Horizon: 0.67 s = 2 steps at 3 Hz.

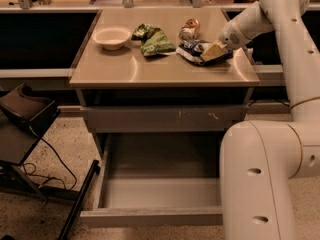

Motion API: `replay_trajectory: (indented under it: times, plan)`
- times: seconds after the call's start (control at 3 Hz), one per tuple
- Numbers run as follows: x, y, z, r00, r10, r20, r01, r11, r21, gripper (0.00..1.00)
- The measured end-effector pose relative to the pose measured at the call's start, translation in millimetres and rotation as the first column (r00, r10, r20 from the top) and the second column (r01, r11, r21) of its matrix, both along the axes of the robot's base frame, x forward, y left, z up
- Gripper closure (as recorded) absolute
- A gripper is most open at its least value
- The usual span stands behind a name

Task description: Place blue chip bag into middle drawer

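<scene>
The blue chip bag (196, 50) lies on the table top (150, 70) at the right, dark blue and white foil. My gripper (214, 50) reaches in from the right and sits right on the bag's right end. The middle drawer (160, 184) is pulled open below the table, grey and wide, with nothing showing on its floor. My arm's large white body (265, 174) covers the drawer's right part.
A white bowl (112, 36), a green chip bag (154, 40) and a gold-brown can (190, 30) lie on the table's far half. A closed drawer front with orange scuffs (165, 118) sits above the open one. A black chair (22, 119) stands at left.
</scene>
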<state>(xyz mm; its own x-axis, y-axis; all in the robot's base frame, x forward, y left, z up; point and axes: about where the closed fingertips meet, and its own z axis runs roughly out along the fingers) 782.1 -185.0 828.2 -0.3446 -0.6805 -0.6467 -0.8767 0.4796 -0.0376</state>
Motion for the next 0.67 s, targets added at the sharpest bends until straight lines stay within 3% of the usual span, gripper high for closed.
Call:
replay_trajectory:
  times: [0.67]
  plan:
    - [-1.1, 0.5, 5.2, 1.0000, 0.000, 0.000, 0.000, 1.000, 0.000, 1.00]
